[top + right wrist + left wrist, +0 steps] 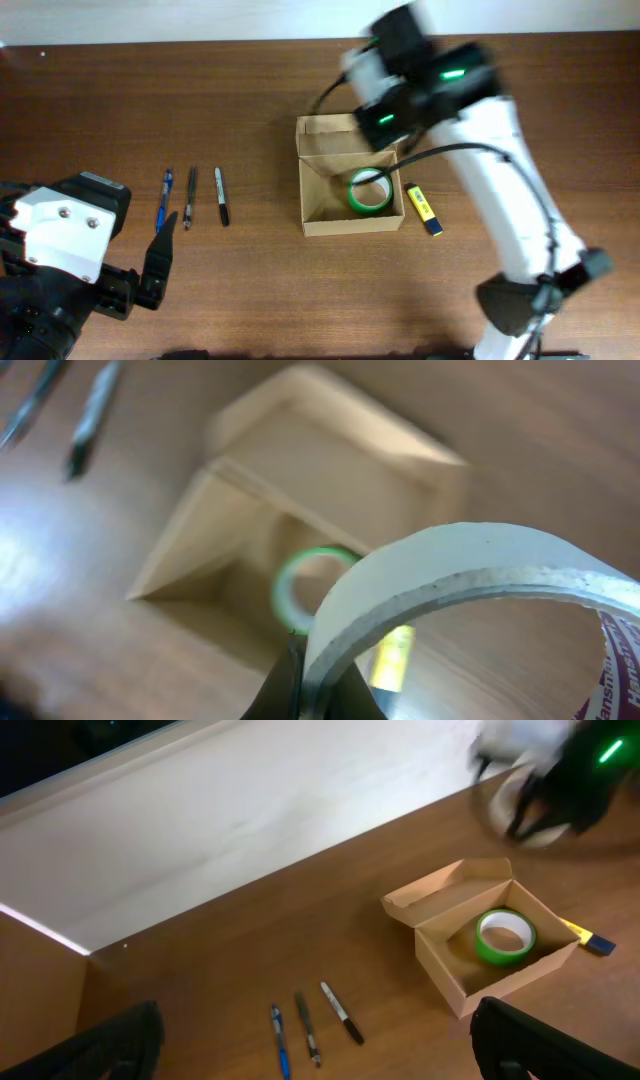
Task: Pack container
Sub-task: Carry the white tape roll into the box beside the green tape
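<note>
Right wrist view beats blurry overhead: right claw (316,695) pinches a pale tape roll (470,575) above the container (350,226), which sits on the desk (250,300) with green tape (485,948) inside. Left claw (160,266) hangs wide open.

1. Red print runs along the inner wall of the pale tape roll (470,575), at four o'clock in the right wrist view. The letters look like "ansm", blurred and cut off by the picture's edge.
2. Any marks on the blue pen (164,200), black marker (221,197) and yellow item (423,207) are too small to read.
</note>
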Robot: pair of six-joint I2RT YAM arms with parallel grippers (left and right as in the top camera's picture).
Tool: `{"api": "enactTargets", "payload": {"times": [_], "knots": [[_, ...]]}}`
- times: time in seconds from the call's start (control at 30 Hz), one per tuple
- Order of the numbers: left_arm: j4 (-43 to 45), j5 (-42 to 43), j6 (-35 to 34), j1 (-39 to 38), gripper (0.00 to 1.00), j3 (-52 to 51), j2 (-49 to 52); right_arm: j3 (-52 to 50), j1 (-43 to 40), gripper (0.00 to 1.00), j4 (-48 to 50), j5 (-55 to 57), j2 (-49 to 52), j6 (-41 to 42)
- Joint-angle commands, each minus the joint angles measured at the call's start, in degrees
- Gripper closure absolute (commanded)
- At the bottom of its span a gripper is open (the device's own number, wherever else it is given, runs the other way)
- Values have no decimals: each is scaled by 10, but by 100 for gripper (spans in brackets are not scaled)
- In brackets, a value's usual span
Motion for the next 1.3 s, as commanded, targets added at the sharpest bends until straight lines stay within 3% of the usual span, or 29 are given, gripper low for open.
{"api": "enactTargets", "payload": {"times": [0.0,0.33,0.83,1.1,1.27], "knots": [[-5,-4,9,-1,1,0,1,0,52,96,-10,-4,37,8],[-11,-4,9,-1,1,0,1,-10,125,96,-29,-25,116,7],[-11,-4,9,-1,1,0,1,-187,127,96,82,-31,118,-9],[-11,-4,9,-1,1,0,1,-202,123,96,92,-33,118,-15],[-11,-4,9,-1,1,0,1,-202,124,67,92,-30,118,-15]]}}
